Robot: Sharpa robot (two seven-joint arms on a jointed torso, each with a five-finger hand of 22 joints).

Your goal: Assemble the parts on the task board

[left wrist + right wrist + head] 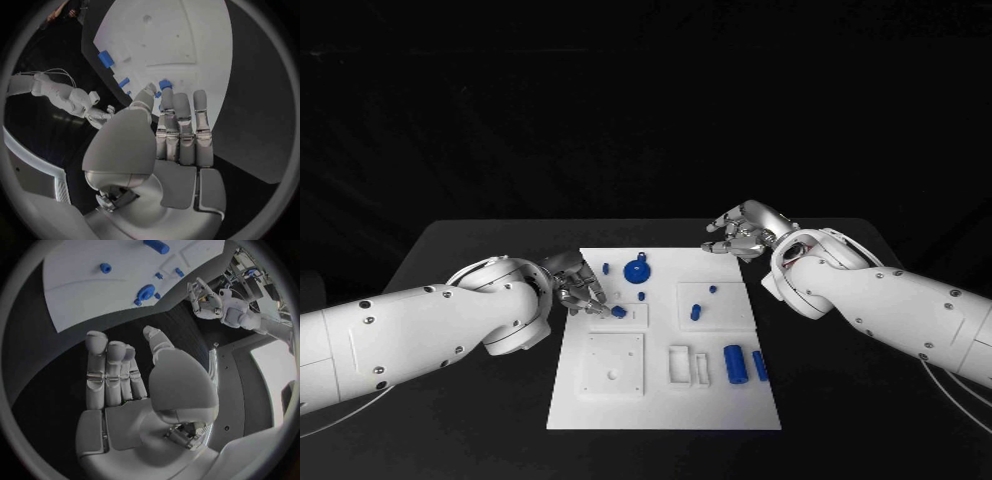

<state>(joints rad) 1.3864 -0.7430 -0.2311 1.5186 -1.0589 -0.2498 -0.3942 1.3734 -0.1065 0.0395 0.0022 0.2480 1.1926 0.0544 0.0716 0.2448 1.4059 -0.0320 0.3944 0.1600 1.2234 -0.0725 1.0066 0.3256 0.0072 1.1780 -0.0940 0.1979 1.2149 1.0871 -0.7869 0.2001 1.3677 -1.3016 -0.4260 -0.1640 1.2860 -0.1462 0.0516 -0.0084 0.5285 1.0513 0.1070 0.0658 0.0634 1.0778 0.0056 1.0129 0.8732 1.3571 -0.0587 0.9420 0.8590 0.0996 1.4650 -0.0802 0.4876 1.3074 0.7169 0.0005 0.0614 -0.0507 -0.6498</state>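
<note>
Task board lies white on the black table.

This looks like a robotics lab or test cell set up for recording. A black tabletop stands before a plain black backdrop, so that little besides the work surface catches the eye. On it lies a white task board with cut-out recesses and small blue parts, a bench-test fixture and no household object. In the right wrist view, pale floor and racks of equipment with cabling show at the rim.
</note>
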